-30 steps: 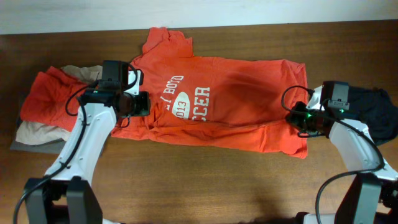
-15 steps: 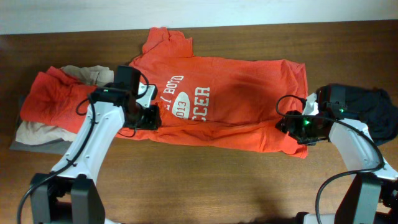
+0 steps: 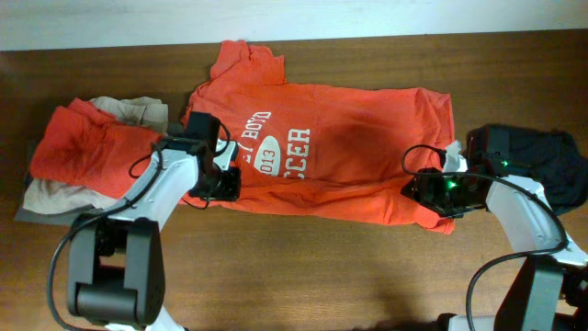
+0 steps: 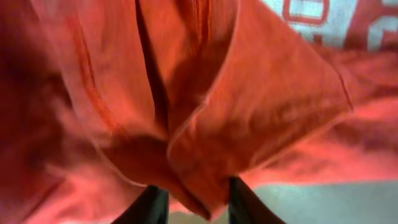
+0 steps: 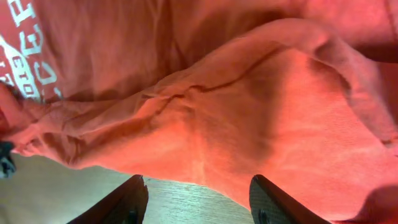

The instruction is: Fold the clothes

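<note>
Brown wooden table (image 3: 303, 276), filling the overhead view. Spread on it, centre and slightly toward the far edge: red-orange T-shirt (image 3: 367, 138), chest side up, mostly flat, neck end to the left, hem end to the right, one sleeve bunched at the far edge, near edge rumpled. Same T-shirt filling both wrist views (image 4: 261, 99) (image 5: 249, 124).

At the left end of the table: pile of garments, with another orange garment (image 3: 78, 142) on top of a beige garment (image 3: 55, 193), just beside the T-shirt's neck end. At the right end: dark garment (image 3: 551, 161), heaped, behind the right arm.

Left arm (image 3: 152, 198) reaching in from the near left. Right arm (image 3: 519, 207) reaching in from the near right.

White chest lettering (image 3: 276, 147) with an oval patch, just right of the left gripper.

Left gripper (image 3: 220, 184) (image 4: 194, 196) low at the T-shirt's near edge on the neck side; fingers (image 4: 152, 205) drawn close, closing on a hanging fold of the red fabric.

Right gripper (image 3: 424, 188) (image 5: 199, 193) at the near hem-side corner; fingers (image 5: 134, 199) partly open, with a humped ridge of fabric just ahead and bare wood below.
</note>
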Robot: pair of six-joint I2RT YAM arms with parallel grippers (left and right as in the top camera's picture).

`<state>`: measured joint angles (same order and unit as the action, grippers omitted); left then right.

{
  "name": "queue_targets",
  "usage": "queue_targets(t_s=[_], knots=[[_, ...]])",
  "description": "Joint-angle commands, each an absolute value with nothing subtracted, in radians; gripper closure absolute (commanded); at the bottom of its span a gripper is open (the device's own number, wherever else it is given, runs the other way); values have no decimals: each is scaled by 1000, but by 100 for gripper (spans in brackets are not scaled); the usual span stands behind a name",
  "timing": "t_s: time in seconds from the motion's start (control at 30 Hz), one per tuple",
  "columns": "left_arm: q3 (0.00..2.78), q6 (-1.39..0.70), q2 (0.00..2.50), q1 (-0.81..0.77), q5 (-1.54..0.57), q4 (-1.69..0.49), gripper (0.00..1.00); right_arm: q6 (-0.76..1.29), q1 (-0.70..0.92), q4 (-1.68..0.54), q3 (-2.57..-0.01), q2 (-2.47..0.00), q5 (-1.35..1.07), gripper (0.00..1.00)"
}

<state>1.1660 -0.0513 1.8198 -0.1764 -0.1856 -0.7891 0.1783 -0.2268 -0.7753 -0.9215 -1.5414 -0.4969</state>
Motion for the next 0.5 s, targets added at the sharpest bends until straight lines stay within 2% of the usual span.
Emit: queue_targets(t_s=[0.0, 0.03, 0.07, 0.47], knots=[[1162, -62, 1831, -176, -205, -754, 90, 124, -229, -779, -937, -1512, -532, 42], [1164, -73, 1831, -176, -212, -751, 97, 109, -229, -778, -937, -1507, -532, 42], [1171, -78, 1831, -176, -221, -751, 99, 100, -229, -778, -937, -1500, -531, 42], [1375, -105, 1818, -184, -266, -732, 99, 83, -229, -779, -937, -1480, -527, 42]])
